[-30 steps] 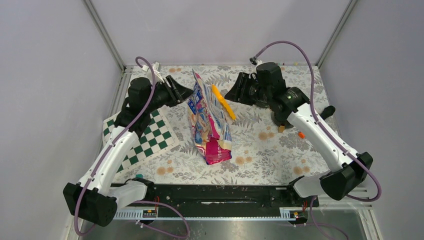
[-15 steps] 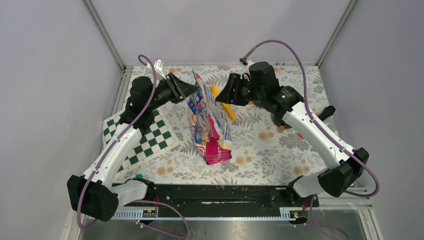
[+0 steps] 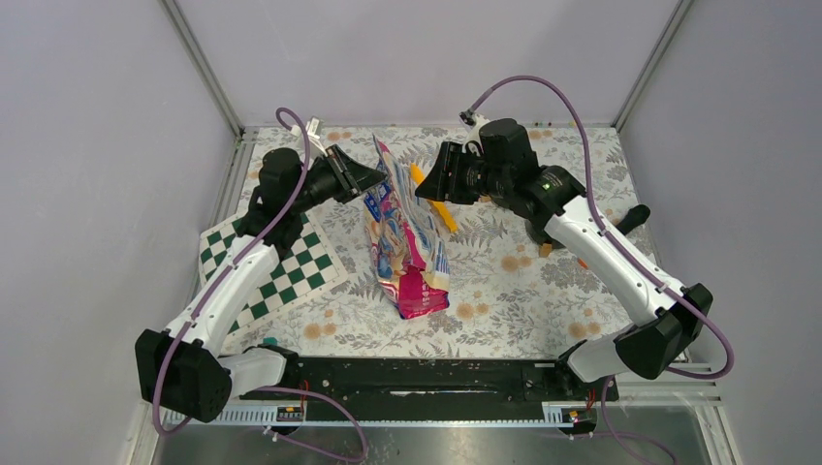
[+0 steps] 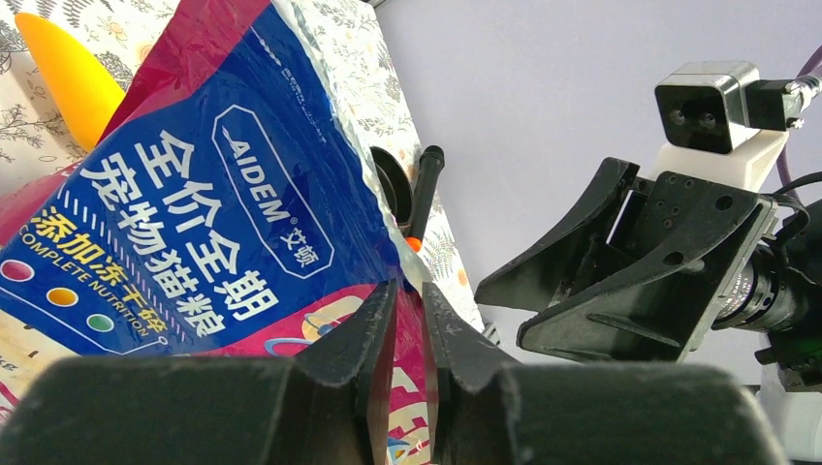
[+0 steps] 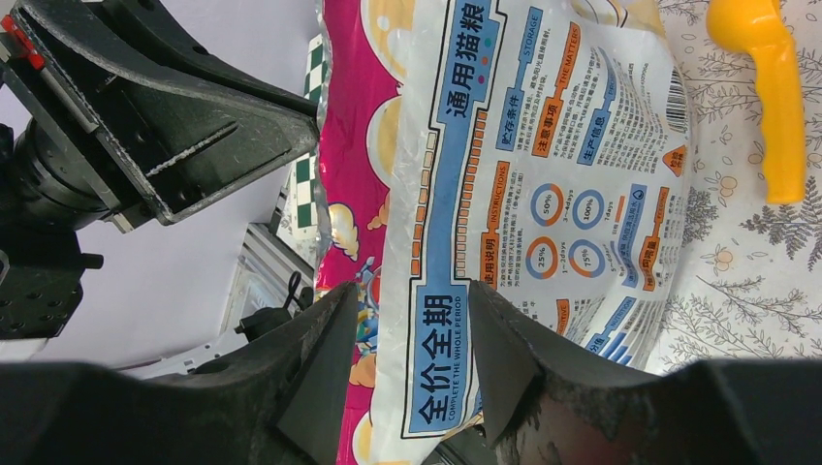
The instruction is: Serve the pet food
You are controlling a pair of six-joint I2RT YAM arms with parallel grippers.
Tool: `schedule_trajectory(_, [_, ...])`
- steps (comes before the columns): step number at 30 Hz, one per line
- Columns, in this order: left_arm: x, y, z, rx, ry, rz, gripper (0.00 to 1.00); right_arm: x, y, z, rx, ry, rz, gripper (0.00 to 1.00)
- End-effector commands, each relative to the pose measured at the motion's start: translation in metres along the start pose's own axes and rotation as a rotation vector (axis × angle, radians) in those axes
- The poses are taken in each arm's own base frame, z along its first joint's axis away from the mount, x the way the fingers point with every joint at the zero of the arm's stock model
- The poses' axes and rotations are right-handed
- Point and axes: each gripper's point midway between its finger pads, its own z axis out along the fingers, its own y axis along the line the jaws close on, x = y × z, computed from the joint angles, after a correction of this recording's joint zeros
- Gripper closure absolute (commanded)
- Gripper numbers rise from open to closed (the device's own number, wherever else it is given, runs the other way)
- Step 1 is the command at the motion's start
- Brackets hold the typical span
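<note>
Left wrist view: my left pincer [image 4: 408, 300] is nearly closed at the edge of the bag [image 4: 223, 194] at its mouth. The pet food is hidden, presumably inside. My right pincer [image 5: 407, 310] stands apart, facing the opposite panel. A lopsided pull could tear the foil or topple the bag and spill the food. The orange scoop [image 5: 766, 107] lies on the tabletop [image 5: 737, 291] just beside the bag, crowding my right side.
</note>
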Motion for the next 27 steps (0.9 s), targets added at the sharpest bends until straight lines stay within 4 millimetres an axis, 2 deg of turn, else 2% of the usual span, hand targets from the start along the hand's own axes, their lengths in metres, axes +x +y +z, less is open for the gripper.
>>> schedule_trajectory(1, [0.002, -0.003, 0.003, 0.038, 0.009, 0.033, 0.85, -0.011, 0.018, -0.002, -0.054, -0.031, -0.042, 0.46])
schedule_trajectory(8, [0.008, 0.001, 0.007, 0.008, 0.038, 0.044, 0.85, -0.009, 0.012, 0.002, -0.028, -0.028, -0.052, 0.46])
schedule_trajectory(18, [0.022, 0.013, 0.003, -0.18, 0.071, 0.043, 0.88, -0.008, 0.004, 0.007, 0.03, -0.025, -0.086, 0.45])
schedule_trajectory(19, [0.024, 0.013, 0.003, -0.183, 0.082, 0.038, 0.87, -0.008, 0.005, 0.007, 0.027, -0.024, -0.097, 0.43])
schedule_trajectory(23, [0.027, 0.01, 0.007, -0.175, 0.102, 0.013, 0.85, -0.008, 0.016, 0.006, -0.033, -0.057, -0.182, 0.24])
schedule_trajectory(25, [0.028, 0.009, 0.01, -0.171, 0.108, -0.005, 0.85, -0.011, 0.019, 0.008, -0.053, -0.087, -0.192, 0.21])
schedule_trajectory(27, [0.027, 0.009, 0.012, -0.173, 0.11, -0.034, 0.86, -0.013, 0.021, 0.012, -0.062, -0.091, -0.189, 0.22])
